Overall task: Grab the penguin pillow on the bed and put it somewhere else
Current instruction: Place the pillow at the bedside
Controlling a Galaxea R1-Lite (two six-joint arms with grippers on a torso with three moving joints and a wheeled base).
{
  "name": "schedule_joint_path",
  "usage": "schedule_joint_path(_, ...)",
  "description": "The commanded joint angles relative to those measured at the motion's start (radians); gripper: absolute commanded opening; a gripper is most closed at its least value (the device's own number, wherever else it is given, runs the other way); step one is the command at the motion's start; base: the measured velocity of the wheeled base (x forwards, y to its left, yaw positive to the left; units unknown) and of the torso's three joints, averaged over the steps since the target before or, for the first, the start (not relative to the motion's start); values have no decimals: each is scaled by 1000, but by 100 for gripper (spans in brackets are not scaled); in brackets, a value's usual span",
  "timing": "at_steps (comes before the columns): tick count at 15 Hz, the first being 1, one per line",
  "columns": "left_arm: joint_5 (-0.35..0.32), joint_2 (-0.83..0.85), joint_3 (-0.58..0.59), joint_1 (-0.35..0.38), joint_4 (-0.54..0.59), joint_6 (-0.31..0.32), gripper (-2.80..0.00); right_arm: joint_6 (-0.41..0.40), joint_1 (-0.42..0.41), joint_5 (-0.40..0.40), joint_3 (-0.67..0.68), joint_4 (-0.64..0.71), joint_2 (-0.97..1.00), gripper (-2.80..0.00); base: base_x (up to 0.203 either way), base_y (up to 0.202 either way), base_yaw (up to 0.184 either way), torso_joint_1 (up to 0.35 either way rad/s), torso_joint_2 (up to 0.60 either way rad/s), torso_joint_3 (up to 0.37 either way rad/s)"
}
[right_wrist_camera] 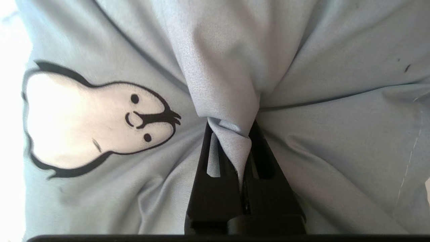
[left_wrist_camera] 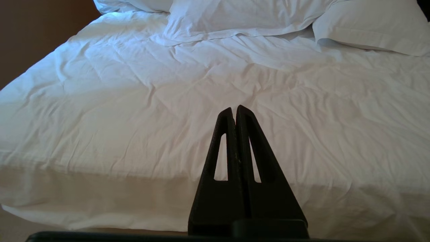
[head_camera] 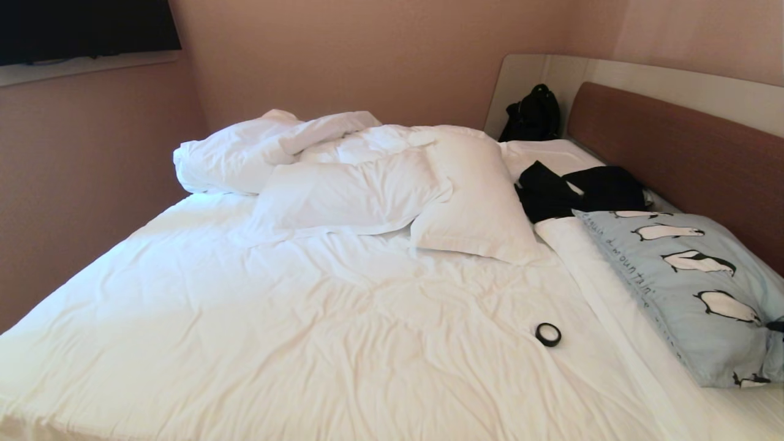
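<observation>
The light blue penguin pillow (head_camera: 692,288) lies along the right side of the bed (head_camera: 306,306), by the headboard. My right gripper (right_wrist_camera: 231,126) is shut on a pinched fold of the pillow's fabric (right_wrist_camera: 319,84), next to a printed penguin (right_wrist_camera: 97,121). In the head view only a dark tip of this gripper (head_camera: 776,326) shows, at the pillow's near right edge. My left gripper (left_wrist_camera: 234,109) is shut with nothing in it, held still above the bed's near edge over the white sheet (left_wrist_camera: 134,101).
Two white pillows (head_camera: 478,202) (head_camera: 343,196) and a bunched duvet (head_camera: 245,153) lie at the far side. Black clothing (head_camera: 582,190) sits beyond the penguin pillow, with a black bag (head_camera: 533,116) in the corner. A black tape ring (head_camera: 548,334) lies on the sheet.
</observation>
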Motion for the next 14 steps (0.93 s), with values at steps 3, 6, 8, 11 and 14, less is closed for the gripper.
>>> schedule_joint_path(3, 1, 0, 2, 0, 0, -1, -280, 199, 0, 4, -63, -5, -15, -280, 0, 0, 0, 0, 0, 0)
schedule_joint_path(6, 1, 0, 2, 0, 0, -1, -280, 283, 0, 4, -101, -5, -18, -280, 0, 0, 0, 0, 0, 0)
schedule_joint_path(8, 1, 0, 2, 0, 0, 1, -280, 336, 0, -3, -132, -5, -15, -280, 0, 0, 0, 0, 0, 0)
schedule_joint_path(11, 1, 0, 2, 0, 0, 0, -280, 412, 0, -56, -178, -5, -3, -280, 0, 0, 0, 0, 0, 0)
schedule_joint_path(14, 1, 0, 2, 0, 0, -1, -280, 461, -2, -58, -214, -5, 7, -280, 0, 0, 0, 0, 0, 0)
